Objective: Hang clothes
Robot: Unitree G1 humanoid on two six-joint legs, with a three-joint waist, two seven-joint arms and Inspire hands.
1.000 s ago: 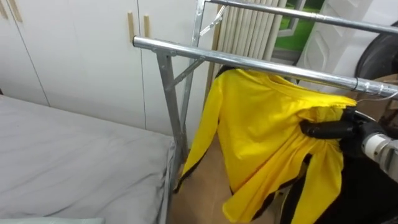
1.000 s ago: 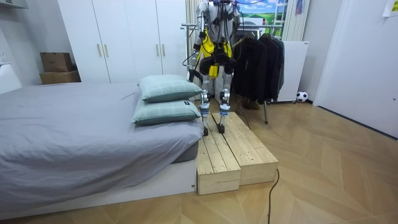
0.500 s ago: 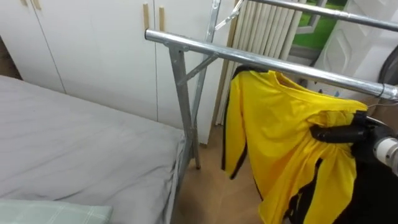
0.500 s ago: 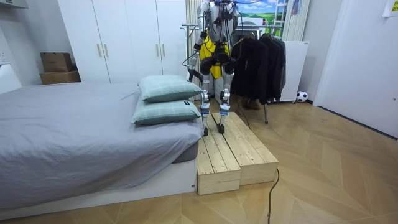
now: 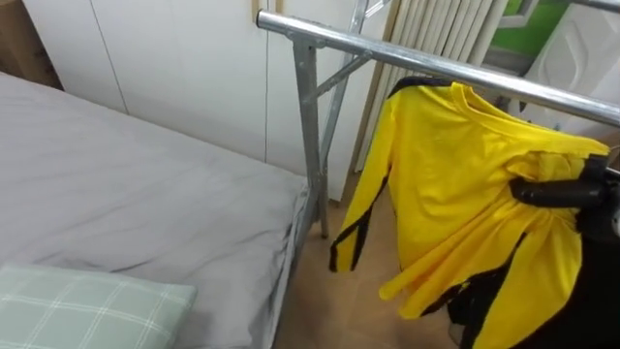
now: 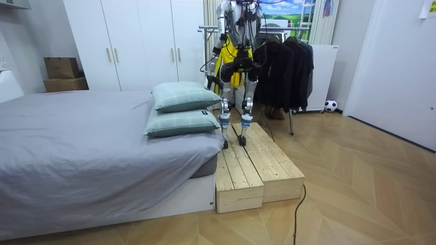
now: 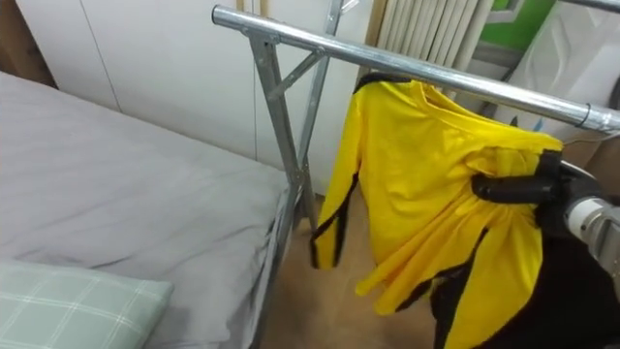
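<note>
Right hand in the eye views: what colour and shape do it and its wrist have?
The right hand is black, with long slim fingers. Behind it the wrist is a pale, silvery-white cylinder with a rounded end.

The yellow shirt (image 7: 417, 165) with black trim hangs from the clothes rack's metal rail (image 7: 320, 47), its plain yellow collar just under the bar. One long sleeve drops straight down on the robot's left, ending in a black cuff. On the other side the cloth is gathered into folds and pinched in the right hand (image 7: 513, 186), so the hem rises slantwise.
</note>
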